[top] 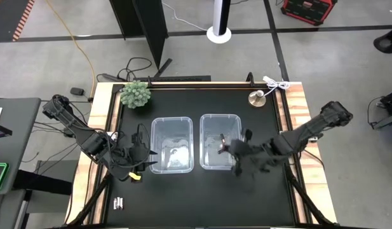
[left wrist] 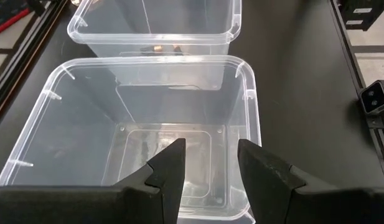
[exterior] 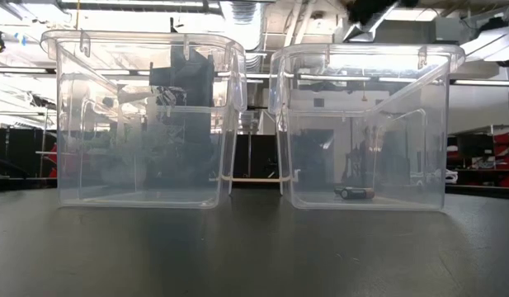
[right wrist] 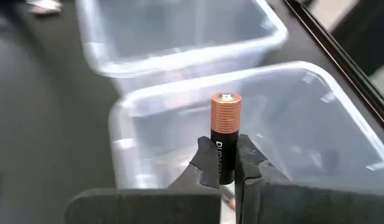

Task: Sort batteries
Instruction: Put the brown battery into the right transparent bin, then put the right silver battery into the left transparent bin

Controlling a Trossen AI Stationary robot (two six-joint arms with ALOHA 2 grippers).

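Black tabletop (top: 202, 191), seen from above, items left to right.

1. Two small silvery-white cylindrical cells (top: 118, 203), loose at about 7 o'clock of the tabletop, near its left edge; not yet sorted. No marking legible.
2. Left gripper (top: 145, 159), at 9 o'clock, at the left rim of the left bin. Jaws stand moderately apart and hold nothing; the wrist view looks past them into the bin.
3. Left clear rectangular plastic bin (top: 172, 144), left of centre. Nothing lies in it.
4. Right clear rectangular plastic bin (top: 220, 141), just beside the first. The low view shows one dark cell with a copper-orange end (exterior: 354, 193) lying on its floor.
5. Right gripper (right wrist: 226, 165), at about 4 o'clock, over the near rim of the right bin. Jaws narrow, clamped on the lower body of an upright dark cylindrical battery with a copper-orange top (right wrist: 225, 140).

Writing: white vertical lettering on the held battery, apparently "DURACELL", partly covered by the jaws.

Risks, as judged: the grip sits low on a smooth round body, so the battery may tip or slip. Released this close to the rim, it could strike the bin wall and roll out across the tabletop.
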